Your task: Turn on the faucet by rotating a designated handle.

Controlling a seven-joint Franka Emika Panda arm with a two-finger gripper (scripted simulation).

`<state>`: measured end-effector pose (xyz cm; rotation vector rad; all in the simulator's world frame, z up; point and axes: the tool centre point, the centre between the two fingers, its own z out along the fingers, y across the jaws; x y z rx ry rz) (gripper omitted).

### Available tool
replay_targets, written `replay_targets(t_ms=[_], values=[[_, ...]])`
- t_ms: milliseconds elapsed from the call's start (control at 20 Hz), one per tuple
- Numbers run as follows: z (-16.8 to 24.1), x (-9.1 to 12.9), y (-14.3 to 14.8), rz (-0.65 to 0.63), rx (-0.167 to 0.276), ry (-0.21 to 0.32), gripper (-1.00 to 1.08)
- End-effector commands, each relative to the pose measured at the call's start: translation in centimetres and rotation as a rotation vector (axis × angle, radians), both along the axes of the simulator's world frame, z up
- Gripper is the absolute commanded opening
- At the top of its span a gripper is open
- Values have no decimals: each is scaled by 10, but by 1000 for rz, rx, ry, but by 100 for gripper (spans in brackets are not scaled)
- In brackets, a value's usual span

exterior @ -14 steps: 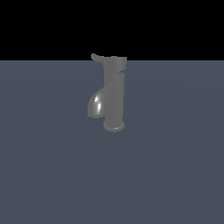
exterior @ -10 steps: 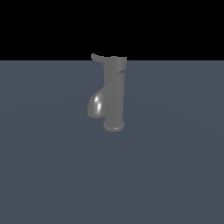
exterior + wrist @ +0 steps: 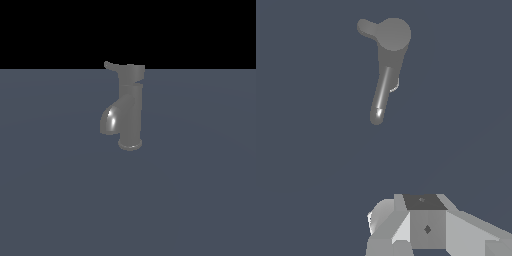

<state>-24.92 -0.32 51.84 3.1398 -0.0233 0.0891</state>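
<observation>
Reaching the handle atop the faucet comes first: the gripper sits well apart, its jaw spacing impossible to tell; approach beside the lever, avoiding the spout.

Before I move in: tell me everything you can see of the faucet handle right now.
The handle is a thin, dull grey lever with a small rounded tip, metal by its look. It projects sideways from the faucet's wider cylindrical cap, toward the exterior view's left, on the same side as the curved spout below it. Nothing touches it; in the wrist view the gripper is well apart from it.
</observation>
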Motion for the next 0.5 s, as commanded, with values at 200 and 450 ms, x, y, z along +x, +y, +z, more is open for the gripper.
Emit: replay_targets(t_ms=[200,450], values=[[0,6,0,-28,7,2,-100],[-1,19,1,-84,19,4,-100]])
